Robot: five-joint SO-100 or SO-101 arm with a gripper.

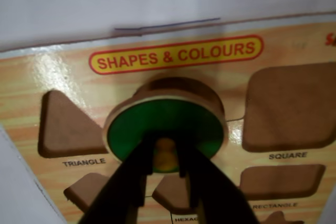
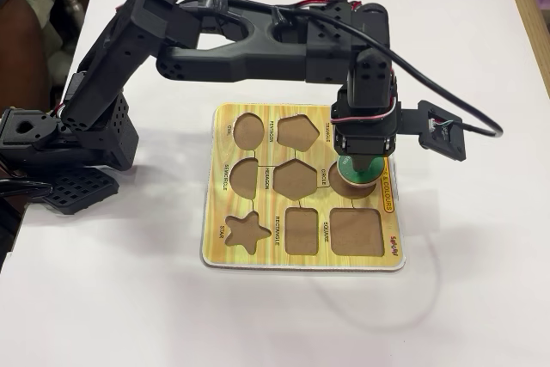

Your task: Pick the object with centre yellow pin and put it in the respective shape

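The green disc (image 1: 168,124) with its yellow centre knob (image 1: 166,153) hangs tilted over the round circle cutout (image 1: 181,86) of the yellow puzzle board (image 1: 52,72). A brown sliver of the cutout shows behind the disc's far rim. My black gripper (image 1: 166,157) is shut on the knob, one finger on each side. In the fixed view the gripper (image 2: 359,166) points straight down at the disc (image 2: 355,185), which sits over the cutout (image 2: 334,174) near the board's right edge (image 2: 391,212).
Triangle (image 1: 65,127), square (image 1: 289,106), rectangle (image 1: 281,181) and hexagon (image 1: 176,190) cutouts surround the disc. The star cutout (image 2: 245,231) lies at the board's near left. The arm's base (image 2: 51,152) stands left, and the wrist camera cable (image 2: 447,126) sticks out right.
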